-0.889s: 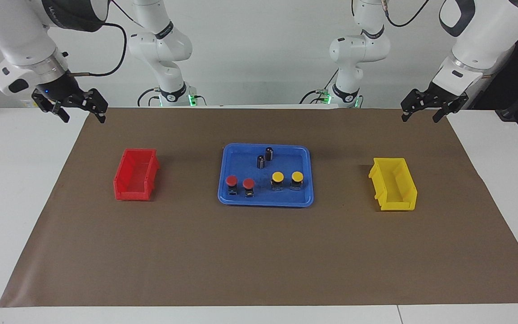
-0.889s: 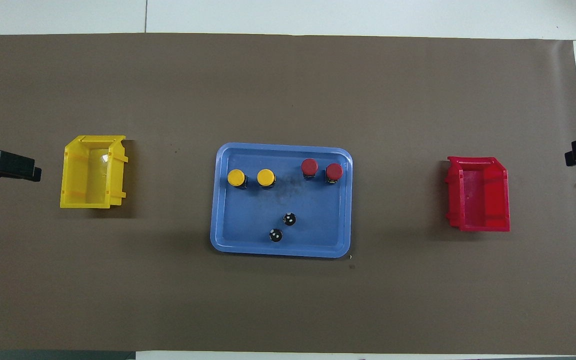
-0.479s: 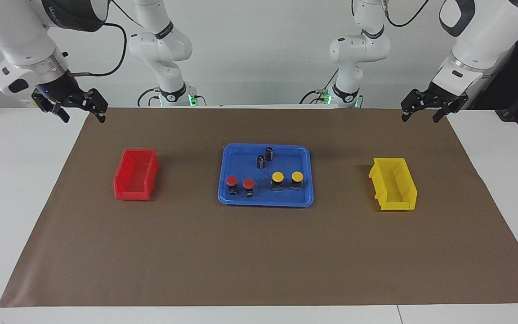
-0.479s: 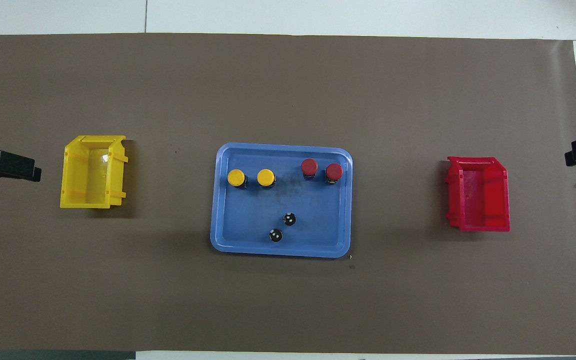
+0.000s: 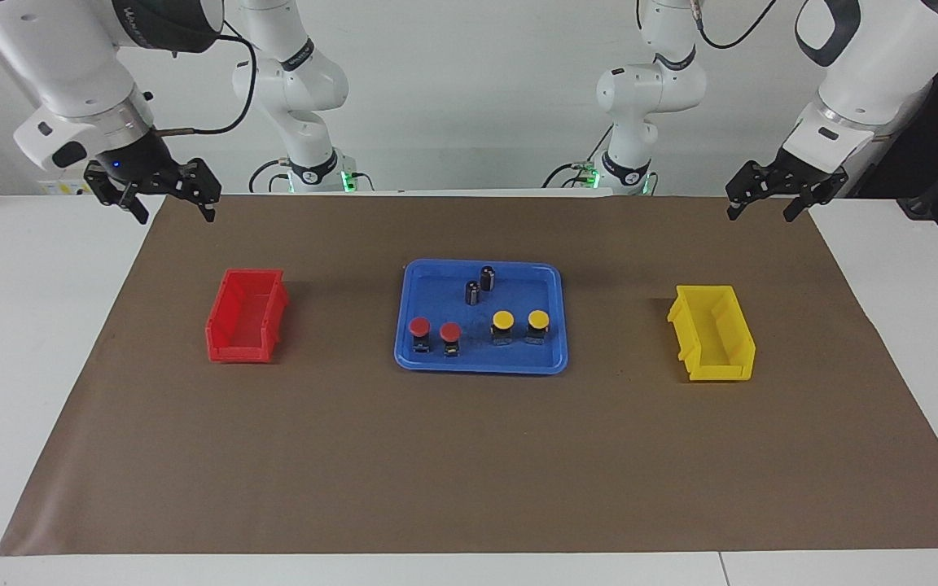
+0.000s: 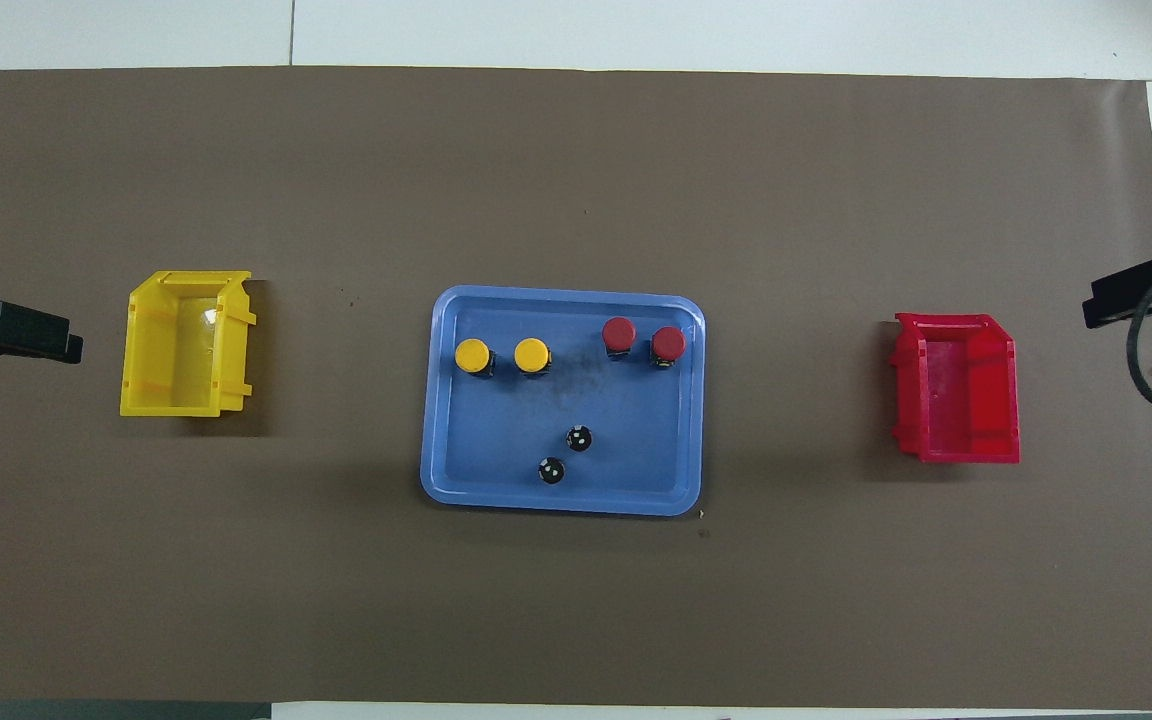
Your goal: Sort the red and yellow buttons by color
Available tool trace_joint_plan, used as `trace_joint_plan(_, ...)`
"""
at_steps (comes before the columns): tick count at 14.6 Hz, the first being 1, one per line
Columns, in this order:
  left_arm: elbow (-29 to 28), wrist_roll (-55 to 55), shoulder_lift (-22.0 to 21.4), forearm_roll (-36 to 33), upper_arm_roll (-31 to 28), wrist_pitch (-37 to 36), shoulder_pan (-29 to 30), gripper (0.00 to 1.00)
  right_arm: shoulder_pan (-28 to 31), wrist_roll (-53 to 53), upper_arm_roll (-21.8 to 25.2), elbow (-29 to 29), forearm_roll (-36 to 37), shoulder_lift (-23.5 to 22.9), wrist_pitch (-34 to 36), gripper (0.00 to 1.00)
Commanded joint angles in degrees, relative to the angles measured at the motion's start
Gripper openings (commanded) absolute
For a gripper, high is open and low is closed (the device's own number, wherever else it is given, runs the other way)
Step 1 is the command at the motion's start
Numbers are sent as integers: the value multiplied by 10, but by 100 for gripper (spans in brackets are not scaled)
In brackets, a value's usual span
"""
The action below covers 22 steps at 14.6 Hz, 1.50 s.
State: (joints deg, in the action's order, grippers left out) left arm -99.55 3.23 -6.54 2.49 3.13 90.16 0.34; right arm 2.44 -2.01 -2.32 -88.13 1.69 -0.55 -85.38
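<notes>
Currently all four buttons stand in the blue tray (image 5: 481, 365): red buttons (image 5: 419, 327) toward the right arm's end, yellow buttons (image 5: 502, 321) toward the left's. Right gripper (image 5: 164, 195), released, hangs over the mat edge near the red bin (image 5: 246, 316), nearer the reds. Left gripper (image 5: 770, 195), released, waits. No legible writing.

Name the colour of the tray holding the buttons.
Blue; the tray shows best in the overhead view.
</notes>
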Motion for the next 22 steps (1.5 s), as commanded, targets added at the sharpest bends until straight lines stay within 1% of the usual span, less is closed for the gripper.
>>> trace_joint_plan(1, 4, -1, 0, -6, -2, -10, -1, 100, 1, 81, -76, 70, 5, -78, 0, 100)
trace_joint_plan(2, 4, -1, 0, -6, -2, -10, -2, 100, 0, 123, -113, 80, 8, -106, -12, 100)
trace_joint_plan(3, 4, -1, -1, -6, -2, -10, -2, 100, -1, 169, -144, 83, 12, -129, -47, 100)
trace_joint_plan(4, 4, -2, -1, -6, -2, -10, -1, 100, -29, 232, -158, 81, 13, -149, -98, 100)
trace_joint_plan(5, 4, -2, -1, -6, -2, -10, -2, 100, -70, 274, -157, 77, 24, -169, -130, 100)
trace_joint_plan(6, 2, -2, -1, -6, -2, -9, -2, 100, -96, 304, -158, 68, 44, -187, -157, 100)
trace_joint_plan(8, 2, -1, -1, -6, -3, -9, 0, 100, -122, 367, -158, 35, 54, -217, -226, 100)
trace_joint_plan(9, 1, -1, -1, -6, -3, -10, 0, 100, -126, 376, -158, 8, 56, -219, -257, 100)
trace_joint_plan(12, -2, -3, -4, -6, -5, -14, 0, 100, -129, 378, -157, -55, 57, -215, -314, 100)
trace_joint_plan(14, -7, -3, -7, -6, -5, -10, 0, 100, -131, 377, -157, -72, 57, -216, -323, 100)
trace_joint_plan(16, -8, -2, -7, -6, -5, -7, 0, 100, -126, 376, -158, -78, 58, -215, -320, 99)
trace_joint_plan(19, -16, -3, -9, -6, -5, -2, 0, 100, -122, 374, -158, -88, 58, -210, -317, 92)
trace_joint_plan(21, -25, -3, -13, -6, -5, 3, 0, 100, -118, 371, -158, -116, 58, -200, -334, 87)
trace_joint_plan(22, -28, -2, -15, -6, -5, 8, 0, 100, -117, 371, -158, -123, 58, -198, -341, 86)
